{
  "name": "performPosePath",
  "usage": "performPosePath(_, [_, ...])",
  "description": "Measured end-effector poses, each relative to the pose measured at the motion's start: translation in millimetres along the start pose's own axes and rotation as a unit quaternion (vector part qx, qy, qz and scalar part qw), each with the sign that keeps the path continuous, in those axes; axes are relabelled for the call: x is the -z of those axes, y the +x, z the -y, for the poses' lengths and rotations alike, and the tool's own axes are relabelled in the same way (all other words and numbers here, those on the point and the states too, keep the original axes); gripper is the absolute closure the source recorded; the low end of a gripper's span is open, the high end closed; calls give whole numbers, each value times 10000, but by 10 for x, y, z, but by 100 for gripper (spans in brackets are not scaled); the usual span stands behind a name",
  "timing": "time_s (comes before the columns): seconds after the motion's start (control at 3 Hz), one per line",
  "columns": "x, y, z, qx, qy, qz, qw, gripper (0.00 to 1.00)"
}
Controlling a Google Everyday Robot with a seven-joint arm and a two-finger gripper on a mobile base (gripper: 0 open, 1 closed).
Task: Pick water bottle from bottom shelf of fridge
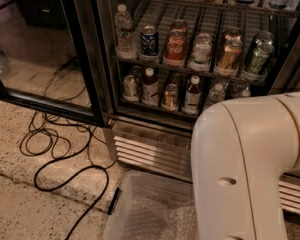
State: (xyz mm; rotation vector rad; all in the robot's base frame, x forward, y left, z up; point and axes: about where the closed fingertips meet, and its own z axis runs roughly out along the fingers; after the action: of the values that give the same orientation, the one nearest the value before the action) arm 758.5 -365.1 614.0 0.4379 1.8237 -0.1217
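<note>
We see only a bulky white segment of the arm [250, 169], which fills the lower right. It rises from the bottom edge, bends in a rounded elbow and runs off the right edge, with a small dark oval recess on its near face. The gripper is hidden behind the arm, so we cannot tell how it is set. Behind the arm stands the fridge [97, 59], its black-framed glass door [40, 44] swung open to the left and its louvred grille [150, 151] low at the front. The water bottle [216, 95], clear with a white cap, stands towards the right of the bottom shelf [155, 107], just above the top edge of the arm. To its left on that rack we count two dark-filled bottles with white caps [150, 84] and [192, 91], with cans between and beside them. On the rack above, a red can [175, 46] bears white script that looks like Coca-Cola. Beside it stands a blue can [149, 39] whose label we cannot read. A taller clear bottle [124, 31] stands at that rack's left end. A black cable [65, 159] loops over the speckled floor. A clear plastic bin [150, 209] sits before the grille.
</note>
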Motion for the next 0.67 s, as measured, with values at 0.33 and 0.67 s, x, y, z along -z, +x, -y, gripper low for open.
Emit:
performPosePath(0.33, [13,-13,-5,-9,-22,8,10000,100])
performPosePath(0.67, [13,-14,-6,-10,-23,8,10000,100])
